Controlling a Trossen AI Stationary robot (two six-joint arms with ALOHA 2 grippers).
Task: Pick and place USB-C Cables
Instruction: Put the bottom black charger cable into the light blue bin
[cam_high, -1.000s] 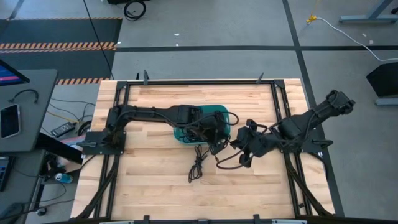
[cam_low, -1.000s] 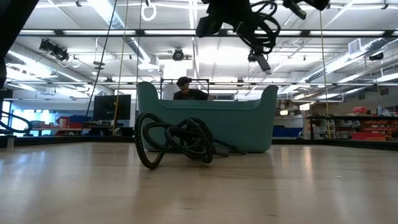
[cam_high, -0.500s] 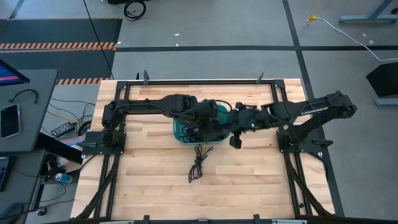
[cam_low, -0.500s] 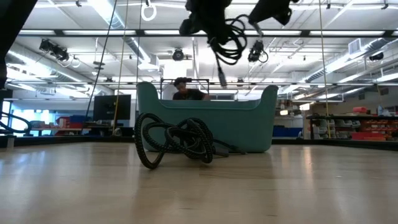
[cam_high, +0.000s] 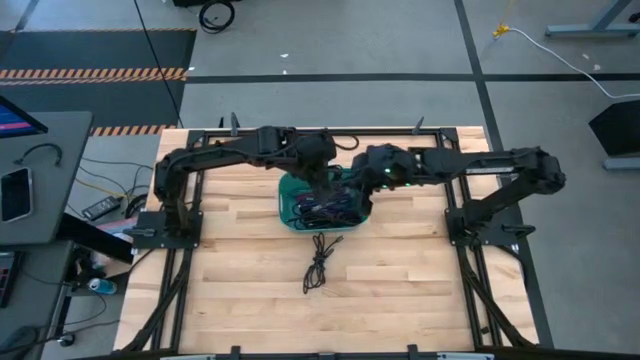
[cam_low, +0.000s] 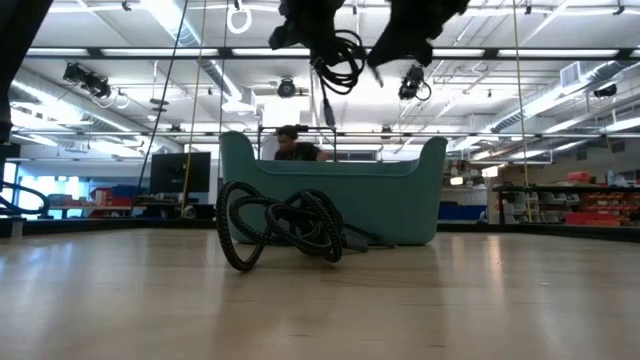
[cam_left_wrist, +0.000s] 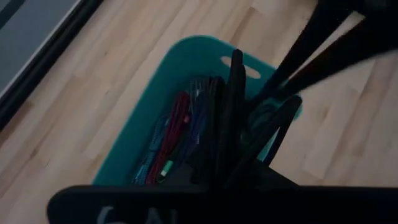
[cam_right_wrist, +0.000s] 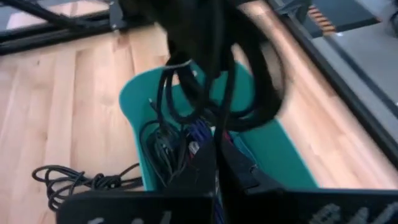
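While the left gripper, jaws clamped on a black cable (cam_low: 338, 55), hangs over the bin (cam_high: 288, 208), lower before releasing; the right gripper's jaws you cannot tell, one cable (cam_high: 318, 262) at six o'clock.

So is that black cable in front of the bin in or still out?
Out. The black cable lies coiled on the table, apart from the teal bin, which already holds other cables.

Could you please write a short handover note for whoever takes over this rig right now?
Right gripper hovers over the teal bin; its hold cannot be seen.
Left gripper is also above the bin, with a black cable bundle hanging at it, not yet dropped.
Done: several coloured cables already lie in the bin.
Left: release the hanging bundle into the bin, then fetch the black cable lying on the table in front of the bin.
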